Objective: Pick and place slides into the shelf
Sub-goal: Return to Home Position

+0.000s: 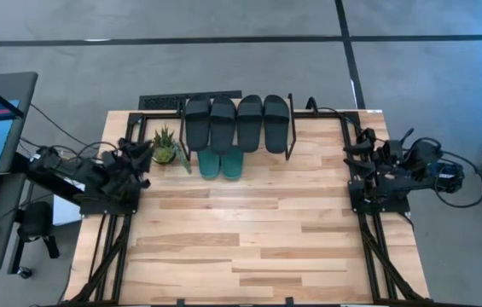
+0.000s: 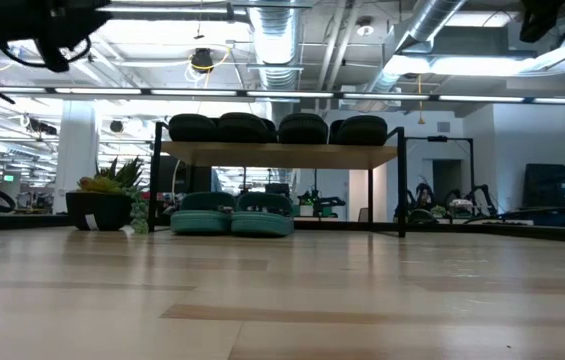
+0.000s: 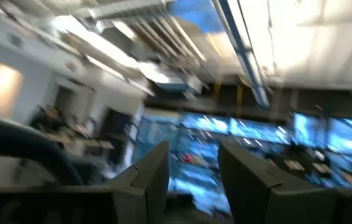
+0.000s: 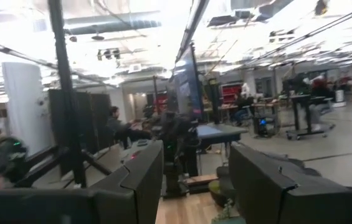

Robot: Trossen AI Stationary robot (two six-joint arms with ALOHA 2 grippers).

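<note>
Left gripper [image 3: 193, 150] and right gripper [image 4: 195, 153] are held spread, empty, flanking the low wood-topped shelf [image 2: 282, 155]; its black rubber slides [image 1: 250, 122] are judged light, pliable, best gripped at the strap.

Bare table [image 1: 249, 226] spans between left fingers [image 3: 154, 171] and right fingers [image 4: 141, 177]; potted plant [image 1: 165, 147] stands near the left ones, shelf [image 2: 282, 155] beyond it.

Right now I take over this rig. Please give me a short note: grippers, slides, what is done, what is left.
Left gripper open, empty, at the left edge of the table. Right gripper open, empty, at the right edge. Four black slides lie on the shelf; two teal slides sit under it. All six are placed. Left: only parking the arms, it seems.
</note>
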